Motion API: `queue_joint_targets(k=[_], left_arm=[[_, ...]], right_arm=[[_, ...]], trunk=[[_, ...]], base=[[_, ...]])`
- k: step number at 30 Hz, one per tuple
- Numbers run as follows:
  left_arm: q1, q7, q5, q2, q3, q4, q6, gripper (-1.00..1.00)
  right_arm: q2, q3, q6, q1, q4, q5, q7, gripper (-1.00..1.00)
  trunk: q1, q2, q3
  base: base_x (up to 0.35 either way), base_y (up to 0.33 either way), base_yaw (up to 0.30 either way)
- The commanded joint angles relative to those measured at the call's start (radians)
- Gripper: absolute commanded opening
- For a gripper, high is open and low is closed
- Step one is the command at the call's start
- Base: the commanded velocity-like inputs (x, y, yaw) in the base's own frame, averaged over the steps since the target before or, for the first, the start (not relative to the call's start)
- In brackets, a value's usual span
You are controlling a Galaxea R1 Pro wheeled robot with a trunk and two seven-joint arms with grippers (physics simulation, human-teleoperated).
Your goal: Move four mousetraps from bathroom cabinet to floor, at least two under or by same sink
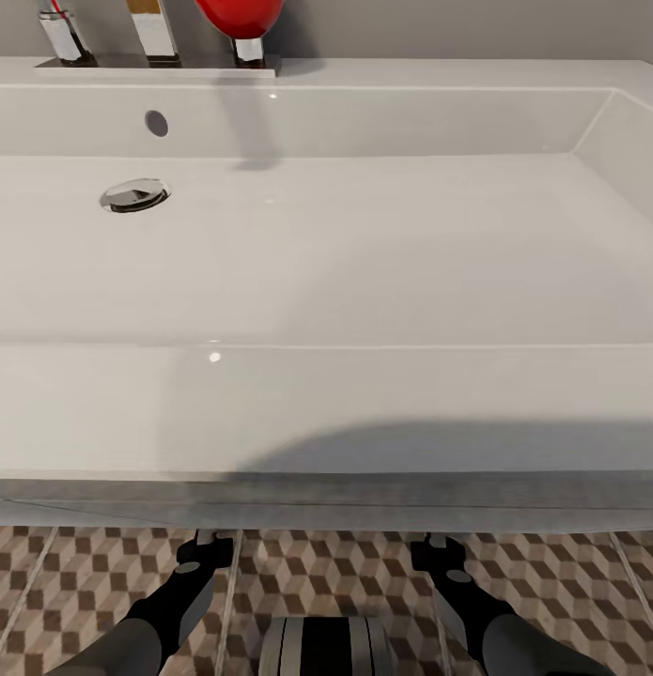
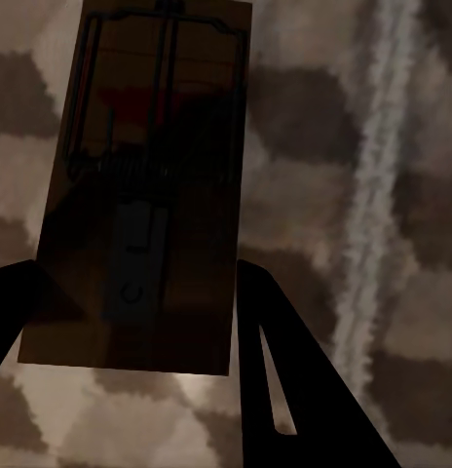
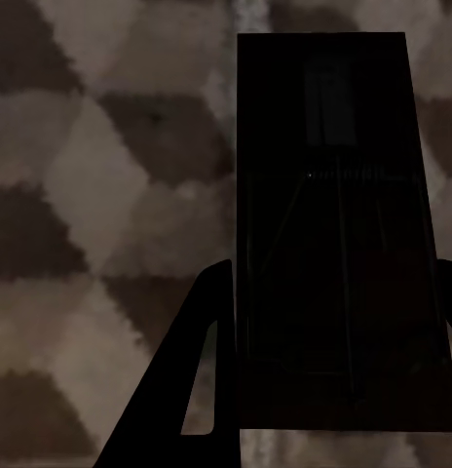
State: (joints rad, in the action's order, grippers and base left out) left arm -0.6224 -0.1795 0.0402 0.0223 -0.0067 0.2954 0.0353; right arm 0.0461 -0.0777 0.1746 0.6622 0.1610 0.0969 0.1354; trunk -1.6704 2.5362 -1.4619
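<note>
A mousetrap [image 2: 148, 195], a flat wooden board with dark wire and a dim red spot, lies in shadow between the fingers of my left gripper [image 2: 133, 273], which is shut on it. A second mousetrap [image 3: 328, 175], very dark, is held the same way in my right gripper [image 3: 333, 273]. Both hang close over the cube-patterned bathroom floor [image 2: 401, 292]. In the head view my left arm [image 1: 190, 573] and right arm [image 1: 453, 577] reach under the front edge of the white sink [image 1: 364, 413], which hides the fingertips. The cabinet is out of view.
The wide white basin has a chrome drain [image 1: 134, 195] and an overflow hole [image 1: 156, 123]. Chrome fittings [image 1: 155, 33] and a red object [image 1: 240, 14] stand on its back ledge. My striped base [image 1: 326, 646] sits on the tiled floor [image 1: 326, 573] between the arms.
</note>
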Motion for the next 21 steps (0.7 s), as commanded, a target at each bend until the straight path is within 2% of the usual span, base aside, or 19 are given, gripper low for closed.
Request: queue_joint_targets(k=[1, 18, 19, 21], left_arm=[[0.000, -0.003, 0.002, 0.000, -0.001, -0.001, 0.003, -1.00], [0.000, -0.003, 0.002, -0.001, -0.001, 0.001, 0.003, -1.00], [0.000, -0.003, 0.001, -0.001, -0.001, 0.001, 0.003, -1.00], [0.000, -0.003, 0.002, -0.001, -0.001, 0.001, 0.003, -1.00]], right_arm=[[0.001, -0.008, 0.003, 0.000, -0.001, 0.009, 0.001, -1.00], [0.000, -0.008, 0.003, 0.000, -0.001, 0.009, 0.001, -1.00], [0.000, -0.008, 0.003, 0.000, -0.001, 0.009, 0.001, 1.00], [0.000, -0.008, 0.003, 0.000, -0.001, 0.009, 0.001, 1.00]], trunk=[[0.000, 0.000, -0.001], [0.000, 0.000, -0.001], [0.000, 0.000, -0.001], [0.000, 0.000, -0.001]], base=[[0.000, 0.000, 0.000], [0.000, 0.000, 0.000], [0.000, 0.000, 0.000], [0.000, 0.000, 0.000]])
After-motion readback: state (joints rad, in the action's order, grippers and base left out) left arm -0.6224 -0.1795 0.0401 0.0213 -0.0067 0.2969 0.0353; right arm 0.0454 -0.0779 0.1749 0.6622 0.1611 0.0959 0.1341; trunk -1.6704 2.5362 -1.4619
